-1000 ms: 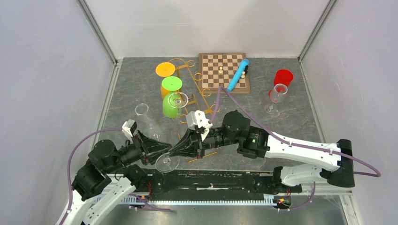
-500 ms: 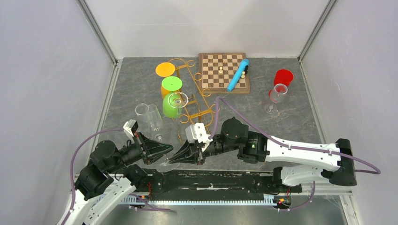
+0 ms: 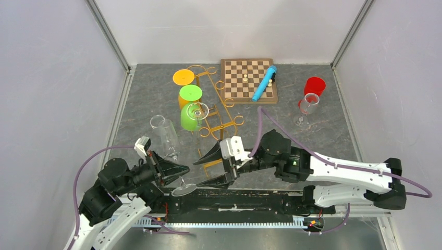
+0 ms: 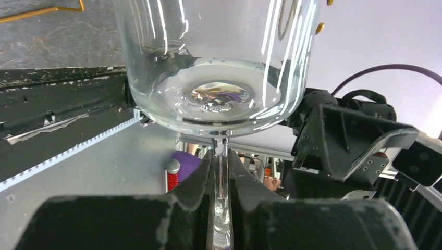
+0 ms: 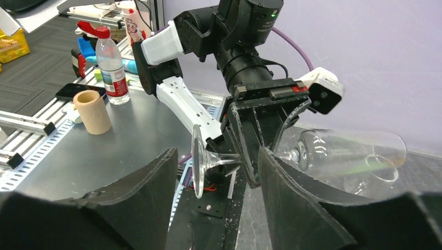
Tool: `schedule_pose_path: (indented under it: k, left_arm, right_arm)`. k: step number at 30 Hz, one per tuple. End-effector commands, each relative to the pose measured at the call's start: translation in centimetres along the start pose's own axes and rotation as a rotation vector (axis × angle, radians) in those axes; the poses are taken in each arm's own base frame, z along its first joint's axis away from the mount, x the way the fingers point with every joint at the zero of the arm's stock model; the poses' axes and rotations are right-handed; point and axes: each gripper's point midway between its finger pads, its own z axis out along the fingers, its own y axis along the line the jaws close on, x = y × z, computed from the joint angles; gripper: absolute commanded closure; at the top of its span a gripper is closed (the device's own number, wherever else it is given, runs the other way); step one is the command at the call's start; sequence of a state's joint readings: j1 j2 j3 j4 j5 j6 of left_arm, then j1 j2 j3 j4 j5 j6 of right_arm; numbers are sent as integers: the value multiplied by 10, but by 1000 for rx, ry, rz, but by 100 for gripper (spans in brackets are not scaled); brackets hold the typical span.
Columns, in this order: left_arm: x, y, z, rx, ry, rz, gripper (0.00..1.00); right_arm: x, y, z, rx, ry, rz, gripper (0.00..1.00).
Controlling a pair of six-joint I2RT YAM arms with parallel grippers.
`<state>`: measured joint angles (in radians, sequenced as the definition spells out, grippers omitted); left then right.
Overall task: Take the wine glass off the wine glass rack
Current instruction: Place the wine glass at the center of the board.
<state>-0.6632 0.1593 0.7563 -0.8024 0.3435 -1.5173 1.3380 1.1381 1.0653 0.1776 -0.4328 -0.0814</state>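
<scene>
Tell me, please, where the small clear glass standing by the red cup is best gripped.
Probably grip the clear glass by its stem, below the bowl, coming in level from the near side: it stands upright, the stem is narrowest, and the red cup crowds its far side.

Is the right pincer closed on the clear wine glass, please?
No, the right pincer stands wide open; the left pincer grips the wine glass by its stem.
</scene>
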Motion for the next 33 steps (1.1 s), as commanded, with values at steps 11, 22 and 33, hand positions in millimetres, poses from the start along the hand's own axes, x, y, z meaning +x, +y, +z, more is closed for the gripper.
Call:
schedule_pose_path:
  k: [11,22,33]
  left_arm:
    - [30,-31,-20,73,207,580,98]
    - [49,-50,-43,199,329,924,98]
    - [51,-18,-17,183,505,1014,98]
  right_arm:
    - [-21,-18,-48,183,134,-11,31]
    - [-16,-20,-97,306,184,-17,27]
    - [-21,-19,-119,328,303,-6,25]
